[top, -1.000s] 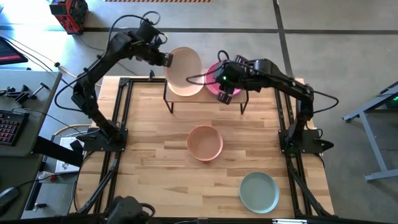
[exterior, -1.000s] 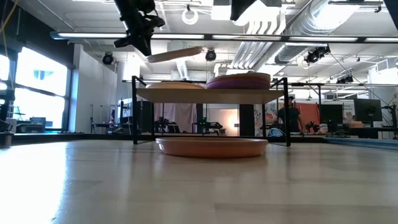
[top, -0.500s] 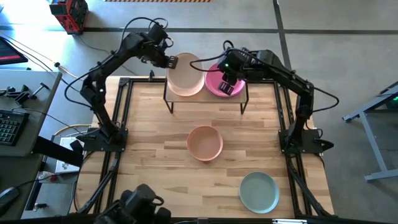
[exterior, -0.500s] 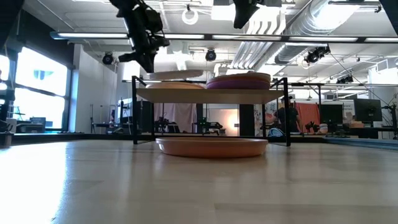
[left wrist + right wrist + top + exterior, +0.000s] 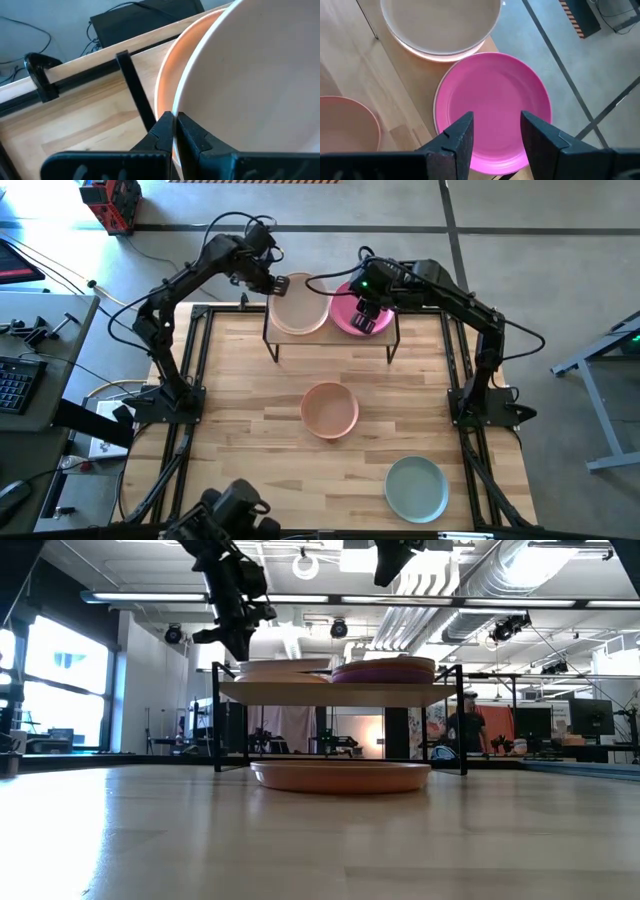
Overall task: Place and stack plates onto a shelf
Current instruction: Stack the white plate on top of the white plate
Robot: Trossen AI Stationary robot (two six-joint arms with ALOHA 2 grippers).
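My left gripper point(image 5: 277, 283) is shut on a pale beige plate point(image 5: 299, 306) at the left end of the shelf point(image 5: 332, 338). The plate lies on a stack whose orange rim point(image 5: 167, 75) shows below it. My right gripper point(image 5: 495, 137) hangs open above the magenta plate point(image 5: 495, 100), which tops the right stack point(image 5: 385, 668), and touches nothing. A tan-pink plate point(image 5: 330, 409) rests on the tabletop in front of the shelf. A pale teal plate point(image 5: 417, 488) lies near the table's near right corner. My left gripper pinches the beige plate's rim point(image 5: 176, 107) at its far-left side between the two fingers, one above the rim and one below. The fingers point(image 5: 236, 637) slant down from the table's far left. The plate point(image 5: 285, 666) lies almost level on the left stack.
The shelf stands on thin black legs point(image 5: 272, 345) at the table's far edge. The tan-pink plate point(image 5: 340, 775) sits just before it. Black frame rails point(image 5: 196, 370) run along both table sides. Bare wood point(image 5: 250, 460) stretches across the near left.
My left gripper has come down and moved slightly toward the shelf, bringing the beige plate from a tilted, lifted pose to nearly level on the left stack. My right gripper has shifted toward the far edge over the magenta plate.
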